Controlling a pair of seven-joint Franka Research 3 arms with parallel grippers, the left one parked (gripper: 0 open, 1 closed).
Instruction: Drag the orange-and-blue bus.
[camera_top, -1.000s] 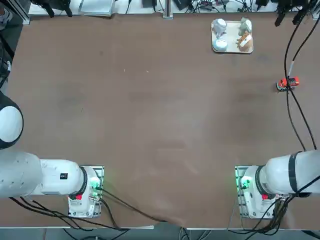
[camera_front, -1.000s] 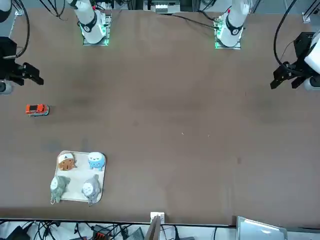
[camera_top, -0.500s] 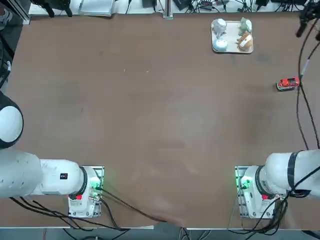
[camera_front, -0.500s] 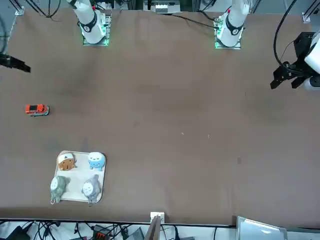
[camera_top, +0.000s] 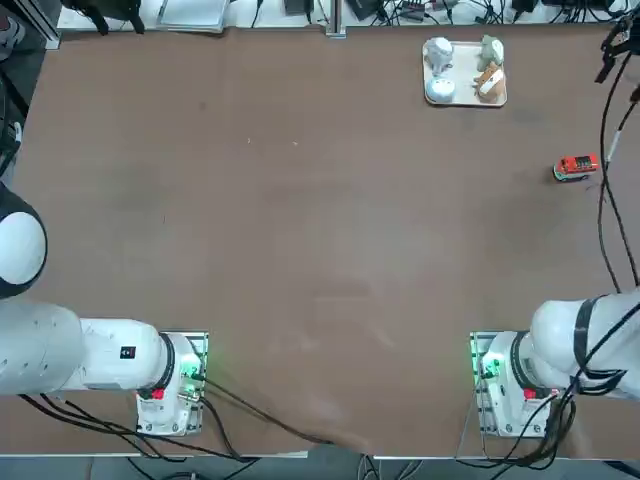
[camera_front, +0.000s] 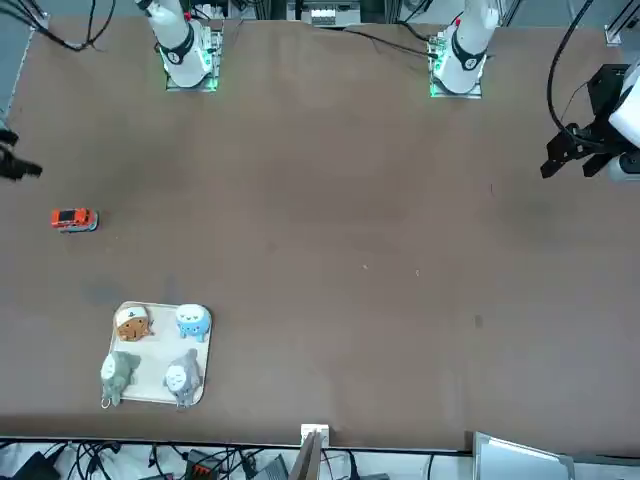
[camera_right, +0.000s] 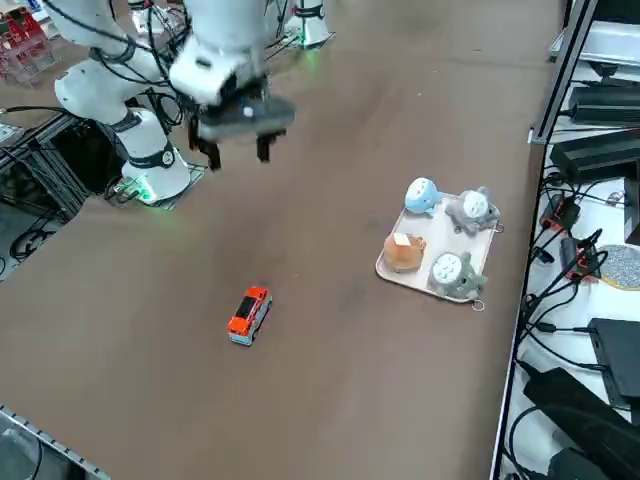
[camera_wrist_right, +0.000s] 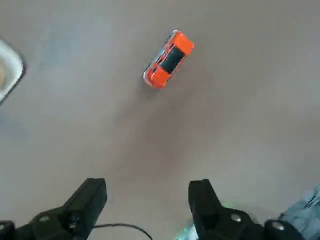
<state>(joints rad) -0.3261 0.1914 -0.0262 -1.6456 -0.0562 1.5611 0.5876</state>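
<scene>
Right gripper: our right gripper (camera_right: 238, 145) hangs above the tabletop (camera_top: 300, 220), its two fingers (camera_wrist_right: 96, 192) wide apart with nothing between them.
Clock: we read every hour about the middle of the top view, twelve toward the far edge, unless we name another centre.
Orange-and-blue bus: we find it (camera_top: 576, 168) between two and three o'clock, upright on the tabletop, apart from our fingers.
Cables: from above, black cables (camera_top: 603, 150) of our right arm pass just beside the bus, on its three o'clock side.
White tray: it lies (camera_top: 465, 102) between one and two o'clock, well apart from the bus; taken from the bus, it is between ten and eleven.
Wrist view: here we see both fingers and the dark window on the bus, but only a corner of the tray.
Right side view: this one gives us the blue flank of the bus and the whole tray; from above, the gripper is cut off by the picture's edge.
Count: we have one bus, one tray and four figurines on it: grey (camera_front: 183, 377), green (camera_front: 117, 377), blue (camera_front: 193, 321) and tan (camera_front: 132, 323).
Edges and room: the far table edge runs beyond the tray at twelve; from the bus toward nine, we see a broad stretch of bare tabletop.
</scene>
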